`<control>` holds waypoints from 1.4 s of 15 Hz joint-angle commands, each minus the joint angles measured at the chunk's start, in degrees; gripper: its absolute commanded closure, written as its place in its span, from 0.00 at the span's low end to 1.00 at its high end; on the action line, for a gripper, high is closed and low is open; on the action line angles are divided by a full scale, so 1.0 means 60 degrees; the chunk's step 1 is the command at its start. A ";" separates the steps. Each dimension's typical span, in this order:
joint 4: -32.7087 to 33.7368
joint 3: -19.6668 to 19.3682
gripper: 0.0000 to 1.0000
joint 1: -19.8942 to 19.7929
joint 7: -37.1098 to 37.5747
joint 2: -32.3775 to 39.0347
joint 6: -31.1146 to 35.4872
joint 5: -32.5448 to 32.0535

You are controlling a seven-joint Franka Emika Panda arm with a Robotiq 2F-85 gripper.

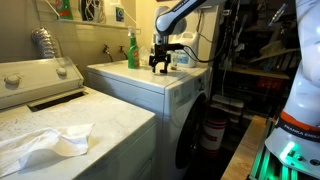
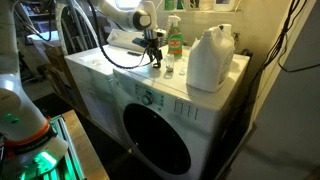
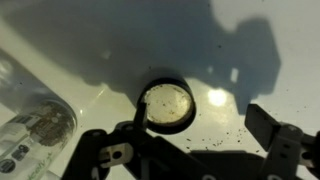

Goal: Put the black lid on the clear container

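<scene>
The black lid lies flat on the white washer top, its pale inner face up. My gripper is open just above it. The lid sits by the left finger, and the right finger is well off to its right. In both exterior views the gripper hangs low over the washer top; the lid is too small to make out there. The white container, a large opaque jug, stands on the washer a little away from the gripper. It also shows behind the gripper, with a bluish label.
A green spray bottle stands near the gripper. A small see-through bottle stands beside it and shows at the wrist view's lower left. A second washer with a white cloth is alongside.
</scene>
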 commanded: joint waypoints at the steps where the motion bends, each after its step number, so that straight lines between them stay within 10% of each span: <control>1: 0.0194 -0.0193 0.00 0.0123 -0.0091 0.0202 -0.0086 -0.0182; 7: 0.0171 -0.0248 0.00 0.0109 -0.0088 0.0293 -0.0081 -0.0154; 8: 0.0166 -0.0252 0.25 0.0098 -0.0099 0.0301 -0.0062 -0.0124; 18: 0.0388 -0.0152 0.95 0.0002 -0.0263 0.0239 -0.0065 0.0292; 21: 0.0360 -0.0091 1.00 -0.0001 -0.0323 0.0109 -0.0045 0.0471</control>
